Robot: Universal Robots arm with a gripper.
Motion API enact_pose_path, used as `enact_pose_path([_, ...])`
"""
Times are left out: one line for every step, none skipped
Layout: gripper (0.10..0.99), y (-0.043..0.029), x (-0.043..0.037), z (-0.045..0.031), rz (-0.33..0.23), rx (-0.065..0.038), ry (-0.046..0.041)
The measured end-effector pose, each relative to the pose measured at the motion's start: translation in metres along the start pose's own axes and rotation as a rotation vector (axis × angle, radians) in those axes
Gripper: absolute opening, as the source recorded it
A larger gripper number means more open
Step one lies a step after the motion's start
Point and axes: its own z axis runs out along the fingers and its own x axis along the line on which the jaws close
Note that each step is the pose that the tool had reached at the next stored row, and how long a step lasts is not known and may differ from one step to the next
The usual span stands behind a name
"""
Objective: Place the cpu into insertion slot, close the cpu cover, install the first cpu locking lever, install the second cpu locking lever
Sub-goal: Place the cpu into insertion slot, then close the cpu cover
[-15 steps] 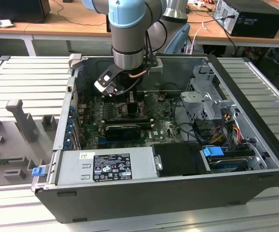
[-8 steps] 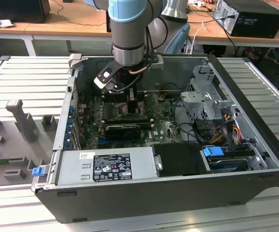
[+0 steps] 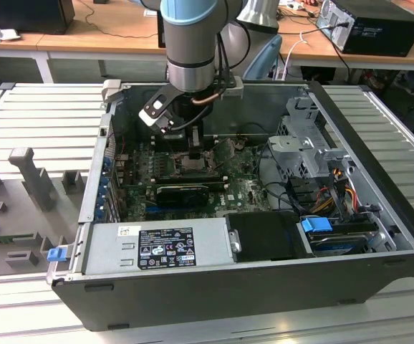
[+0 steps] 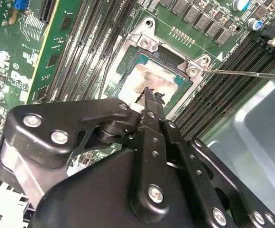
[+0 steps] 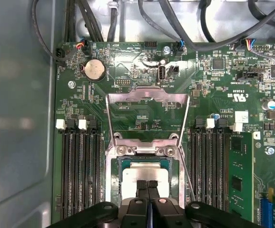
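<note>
The cpu (image 5: 144, 172) lies flat in the insertion slot (image 5: 123, 166), its silver-grey top smeared and dull; it is also in the second wrist view (image 4: 162, 76). The cpu cover (image 5: 147, 99) stands swung open behind the slot, the board visible through its cut-out. A thin wire locking lever (image 5: 185, 171) rises beside the slot and crosses the second wrist view (image 4: 247, 73). My gripper (image 5: 148, 184) is shut, its black fingertips (image 4: 150, 93) pressed together right over the cpu's near edge, with nothing seen between them. In the exterior view the gripper (image 3: 193, 152) hangs low inside the case.
Long black memory slots (image 5: 80, 175) flank the socket on both sides. Cables (image 5: 175, 19) run along the case wall. In the exterior view a grey power supply (image 3: 157, 247), a dark card (image 3: 182, 193) and a drive cage (image 3: 307, 147) crowd the open case.
</note>
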Motion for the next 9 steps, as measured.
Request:
enact_pose_path([0.106,0.0,0.0,-0.0005,0.0,0.0,-0.0004])
enact_pose_path([0.106,0.0001,0.0,-0.0012,0.0,0.0,-0.0013])
enact_pose_path([0.106,0.0001,0.0,-0.0019,0.0,0.0,-0.0018])
enact_pose_path([0.106,0.0002,0.0,-0.0029,0.0,0.0,-0.0025])
enact_pose_path([0.106,0.0004,0.0001,-0.005,0.0,0.0,-0.0038])
enact_pose_path([0.106,0.0006,0.0001,-0.0074,0.0,0.0,-0.004])
enact_pose_path([0.106,0.0008,0.0002,-0.0106,0.0,0.0,-0.0039])
enact_pose_path([0.106,0.0009,0.0002,-0.0121,0.0,0.0,-0.0037])
enact_pose_path([0.106,0.0015,-0.0003,-0.0122,0.0,0.001,-0.0013])
